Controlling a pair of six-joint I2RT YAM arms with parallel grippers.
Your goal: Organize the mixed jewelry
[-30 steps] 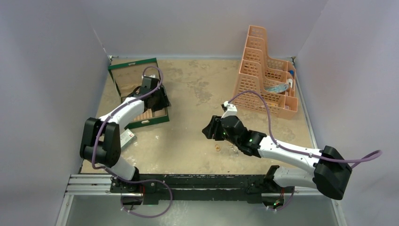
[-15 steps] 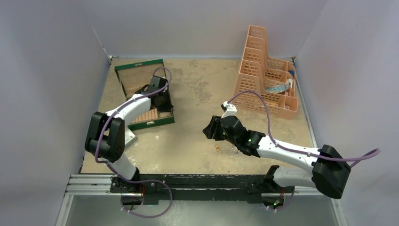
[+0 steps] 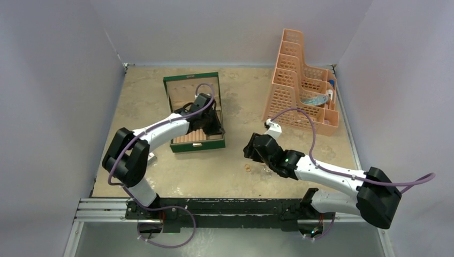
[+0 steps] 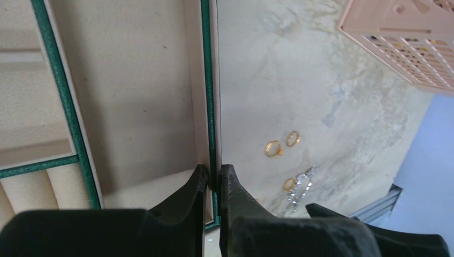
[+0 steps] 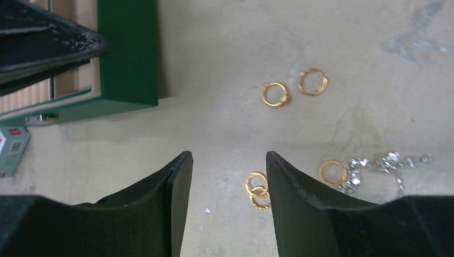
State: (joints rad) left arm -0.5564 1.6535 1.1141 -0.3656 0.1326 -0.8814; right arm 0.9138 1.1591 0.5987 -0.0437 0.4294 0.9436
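The mixed jewelry lies loose on the tan table in front of the right arm: several gold rings and a silvery chain, tiny in the top view. My right gripper hovers open over them. Two overlapping rings lie just inside its right finger. My left gripper is shut on the right wall of the open green box, one finger inside on the beige lining, one outside.
A peach mesh organizer stands at the back right with a few items in it. A small white object lies near the left arm's elbow. Grey walls close in the table on three sides.
The left gripper closed on the box's wall and dragged the box right, from the back left corner toward the middle. The right gripper shifted slightly right and stays open.
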